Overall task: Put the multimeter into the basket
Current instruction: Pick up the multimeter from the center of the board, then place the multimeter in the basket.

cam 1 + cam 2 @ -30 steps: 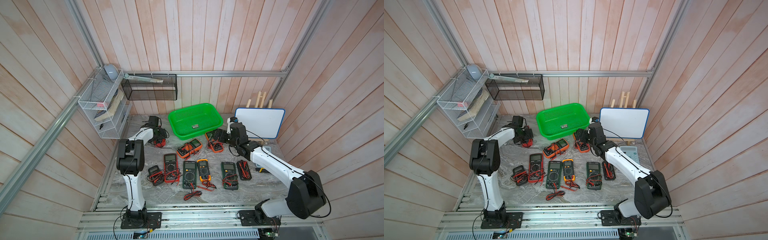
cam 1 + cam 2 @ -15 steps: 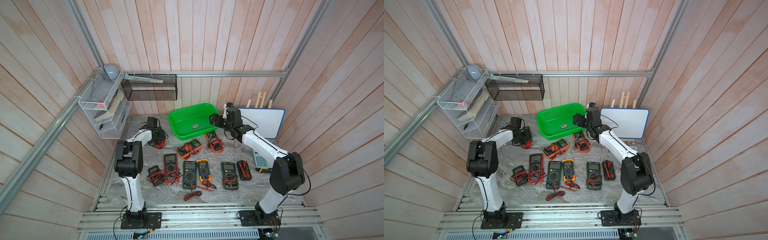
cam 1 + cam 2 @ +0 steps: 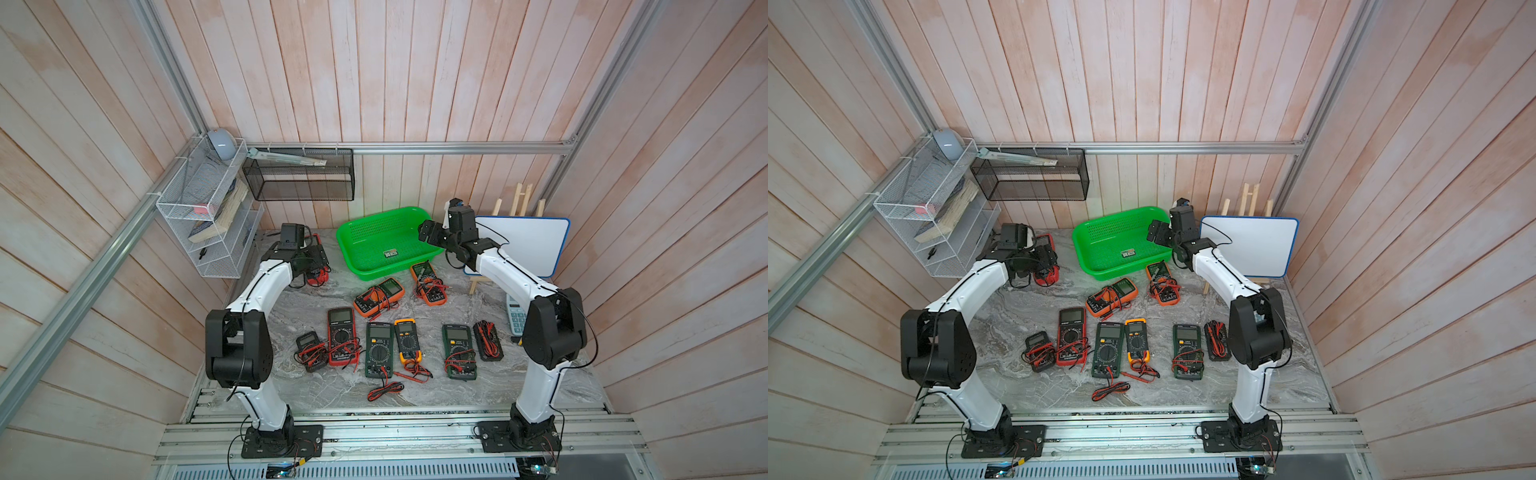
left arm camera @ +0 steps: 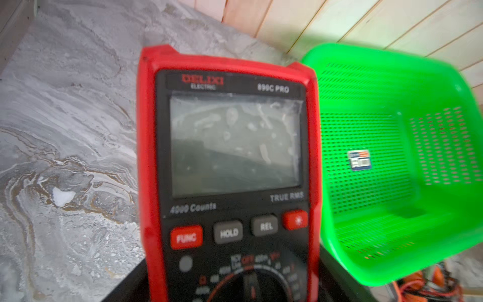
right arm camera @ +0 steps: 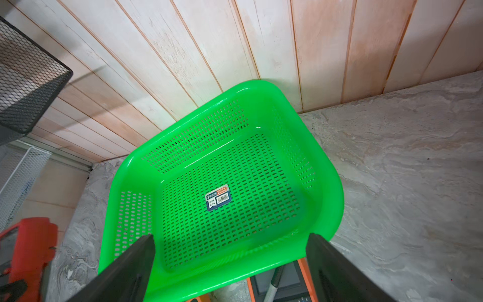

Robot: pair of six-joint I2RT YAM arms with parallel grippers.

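**Grabbing the red multimeter, basket run up next**

We've got the left claw (image 3: 314, 259) clenched on the sides of the red multimeter (image 4: 230, 146), up off the desk (image 3: 316, 320), left of centre in both top views, just left of the basket (image 3: 374, 226). We reckon this is the lift-and-carry step: clear the rolled rim, then let go inside. The right claw (image 5: 231, 237) hangs spread wide and empty over the basket's right corner, which might crowd the drop. Two orange meters (image 3: 428, 282) sit in front, and the leads (image 3: 318, 279) could snag.
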